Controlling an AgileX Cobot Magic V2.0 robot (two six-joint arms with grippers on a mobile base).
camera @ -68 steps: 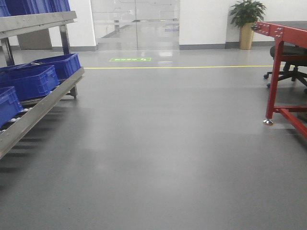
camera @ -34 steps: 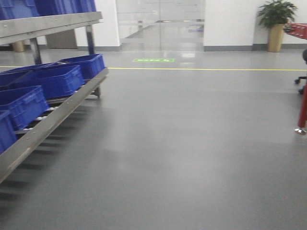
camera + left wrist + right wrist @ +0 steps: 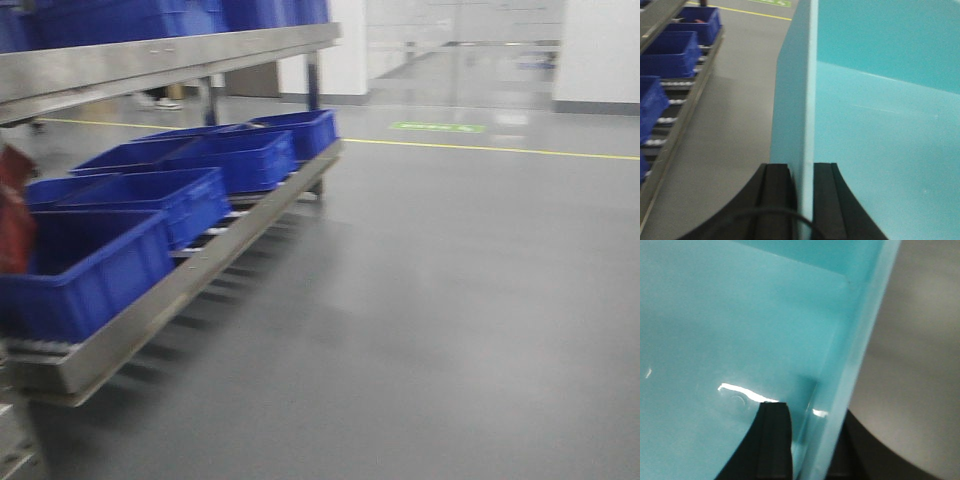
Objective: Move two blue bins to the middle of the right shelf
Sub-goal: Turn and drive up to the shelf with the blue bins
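Swung left since half a second ago, pulling the shelf [image 3: 190, 285] well into the front view and pushing the plant and red leg out of it. Shows blue bins [image 3: 95, 265] lined along the lower roller deck, touching or nearly so, with more up on the top deck. Catches a blurred red shape [image 3: 14, 205] at the far left edge, over the nearest bin — cannot tell what. Leaves grey floor [image 3: 450, 320] across the right, crossed far back by a yellow line [image 3: 520, 151] and a green marking [image 3: 438, 127] before glass doors [image 3: 470, 60].

Clamps the left gripper [image 3: 801, 172] narrow on the teal bin [image 3: 880, 125] — one black finger on each face of its upright side wall. Clamps the right gripper [image 3: 807, 435] the same way on another teal wall, inner finger against the inside face, outer one past the rim. Holds the bin above the floor, shelf off to its left and apart from it.
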